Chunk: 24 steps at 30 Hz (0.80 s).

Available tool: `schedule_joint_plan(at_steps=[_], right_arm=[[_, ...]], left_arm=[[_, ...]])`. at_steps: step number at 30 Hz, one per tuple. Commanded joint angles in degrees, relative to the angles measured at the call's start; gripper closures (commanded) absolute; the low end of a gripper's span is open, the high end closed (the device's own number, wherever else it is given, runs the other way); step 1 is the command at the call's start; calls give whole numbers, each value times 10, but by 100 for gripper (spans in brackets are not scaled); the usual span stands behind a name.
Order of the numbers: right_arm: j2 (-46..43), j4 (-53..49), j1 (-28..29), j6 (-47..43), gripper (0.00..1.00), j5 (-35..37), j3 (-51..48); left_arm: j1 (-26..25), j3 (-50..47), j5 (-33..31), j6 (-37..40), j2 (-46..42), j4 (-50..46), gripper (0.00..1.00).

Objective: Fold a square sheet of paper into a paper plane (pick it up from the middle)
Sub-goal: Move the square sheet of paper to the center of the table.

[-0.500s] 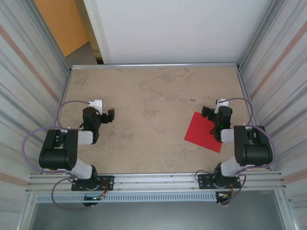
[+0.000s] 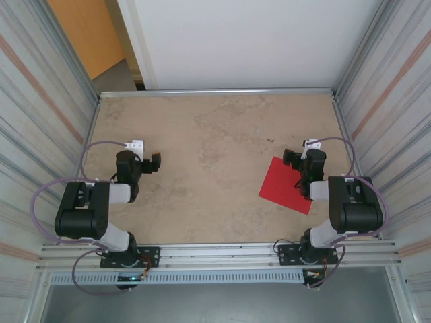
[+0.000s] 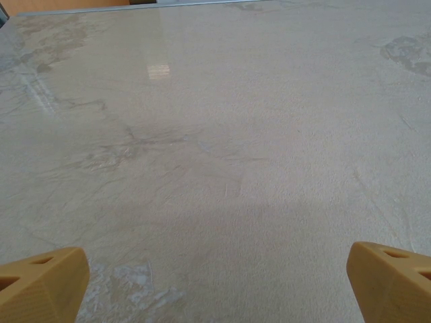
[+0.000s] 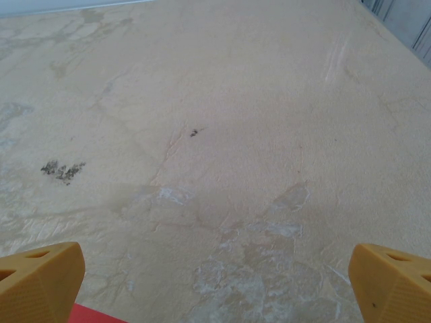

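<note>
**Fingers (image 3: 42,285) spread wide on both arms, red sheet lying flat**

Top view: I see the square sheet of paper (image 2: 283,183) flat at 4 o'clock on the table (image 2: 215,128). It is partly under the right gripper (image 2: 290,157), and the left gripper (image 2: 154,163) is well apart. There is open room from 9 to 1 o'clock.

Left wrist: fingertips apart, bare tabletop ahead.

Right wrist: fingertips apart, the sheet's red corner at 7 o'clock.

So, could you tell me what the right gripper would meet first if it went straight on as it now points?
Probably the bare table, since the open right gripper tilts down towards it; the square sheet of paper lies below it, not ahead. Depth is unclear.
</note>
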Motion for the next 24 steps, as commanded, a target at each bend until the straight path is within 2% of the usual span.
schedule_joint_plan(at_steps=[1,17,22,24], right_arm=[[6,10,-1,7,1,6,13],[1,19,3,6,1,14,8],[-90,-167,14,6,1,54,74],[-125,-235,17,42,1,71,101]], left_arm=[[7,13,9,7,4,14,1],[7,9,1,3,-1,21,1],[6,22,-68,-25,-70,-62,1],[7,40,-86,-40,-118,-138,1]])
